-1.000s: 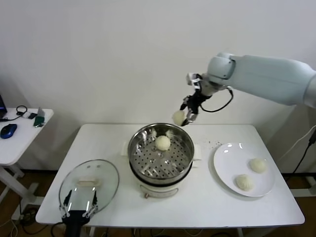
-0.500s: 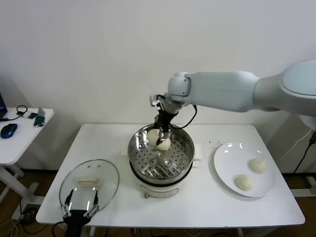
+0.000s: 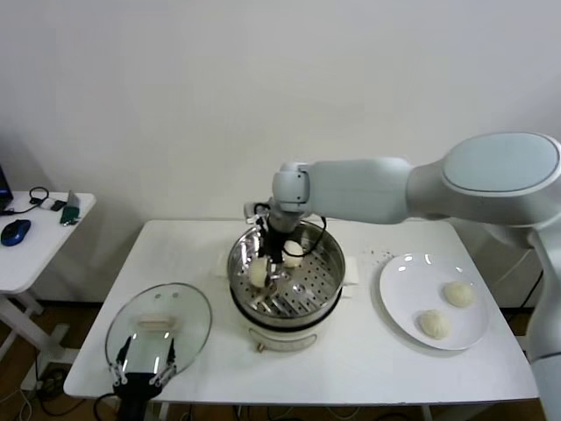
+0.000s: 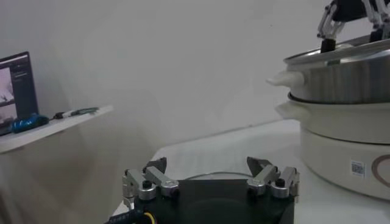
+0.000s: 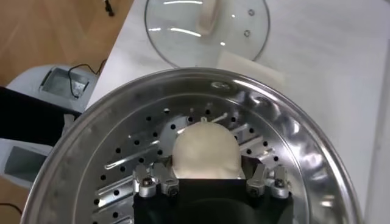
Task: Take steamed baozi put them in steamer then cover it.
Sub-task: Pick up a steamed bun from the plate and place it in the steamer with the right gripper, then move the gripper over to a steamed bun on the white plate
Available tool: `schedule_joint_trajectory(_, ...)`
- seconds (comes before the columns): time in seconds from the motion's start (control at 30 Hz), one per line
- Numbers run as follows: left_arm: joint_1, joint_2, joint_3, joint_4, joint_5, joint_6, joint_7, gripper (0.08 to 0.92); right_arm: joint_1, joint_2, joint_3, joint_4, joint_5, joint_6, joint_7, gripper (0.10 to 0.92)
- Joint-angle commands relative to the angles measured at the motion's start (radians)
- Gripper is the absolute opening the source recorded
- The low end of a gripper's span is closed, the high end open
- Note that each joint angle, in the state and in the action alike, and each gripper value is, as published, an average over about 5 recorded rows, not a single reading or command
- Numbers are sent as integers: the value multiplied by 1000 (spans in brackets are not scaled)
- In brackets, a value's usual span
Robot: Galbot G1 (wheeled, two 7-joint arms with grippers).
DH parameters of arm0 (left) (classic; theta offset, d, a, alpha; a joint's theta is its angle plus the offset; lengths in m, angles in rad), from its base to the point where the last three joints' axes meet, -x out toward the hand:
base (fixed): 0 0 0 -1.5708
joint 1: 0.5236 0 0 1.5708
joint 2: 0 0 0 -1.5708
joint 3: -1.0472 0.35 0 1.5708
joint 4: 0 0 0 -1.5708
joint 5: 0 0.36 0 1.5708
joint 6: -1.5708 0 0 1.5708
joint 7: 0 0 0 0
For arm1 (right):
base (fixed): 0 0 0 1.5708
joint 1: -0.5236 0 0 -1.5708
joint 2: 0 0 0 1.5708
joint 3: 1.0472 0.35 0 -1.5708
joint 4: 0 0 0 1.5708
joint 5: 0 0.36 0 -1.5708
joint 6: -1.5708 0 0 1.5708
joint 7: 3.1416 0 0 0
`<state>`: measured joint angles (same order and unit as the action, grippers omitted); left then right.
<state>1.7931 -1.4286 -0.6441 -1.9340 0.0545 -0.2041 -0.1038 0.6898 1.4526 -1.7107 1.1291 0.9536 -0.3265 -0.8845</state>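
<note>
My right gripper (image 3: pixel 264 273) reaches down into the steamer (image 3: pixel 326 279) and is shut on a baozi (image 3: pixel 258 273) low over the perforated bottom, on the basket's left side. The right wrist view shows that baozi (image 5: pixel 205 149) between the fingers (image 5: pixel 169 175), inside the steamer (image 5: pixel 304 158). A second baozi (image 3: pixel 294 253) lies at the far side of the basket. Two more baozi (image 3: pixel 457 293) (image 3: pixel 434 324) rest on the white plate (image 3: pixel 400 298). The glass cover (image 3: pixel 159 323) lies flat at the table's front left. My left gripper (image 3: pixel 142 360) hangs open at its near edge, empty.
The steamer stands on a cream pot base (image 4: pixel 341 149) in the middle of the white table (image 3: pixel 368 368). A side table (image 3: pixel 35 237) with a blue mouse (image 3: pixel 15 231) stands at the left. A cream side handle of the pot juts out between cover and steamer.
My right arm has swung left and down, carrying the baozi from above the steamer's far rim into the basket. The left arm has not moved.
</note>
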Motion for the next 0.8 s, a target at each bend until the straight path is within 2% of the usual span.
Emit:
schedule_joint_trajectory(0.03,0,-1,1,1,1,0,0,823,-27,16,3,0,-25,-6,-2,752)
schedule_joint_trajectory(0.23,2,-1,1,2,1,-2,-1,823,-9,-1,14,11,-35,-18,-22,817)
schedule_joint_trajectory(0.43,5,1,-1,1,-1,-5,-2,823,51,-66,45,33,-77,1,-81,823)
schedule_joint_trajectory(0.8,-1,5,-1,1,13,-3,-1,823,193,-391,143,143,-230,89,-196,823)
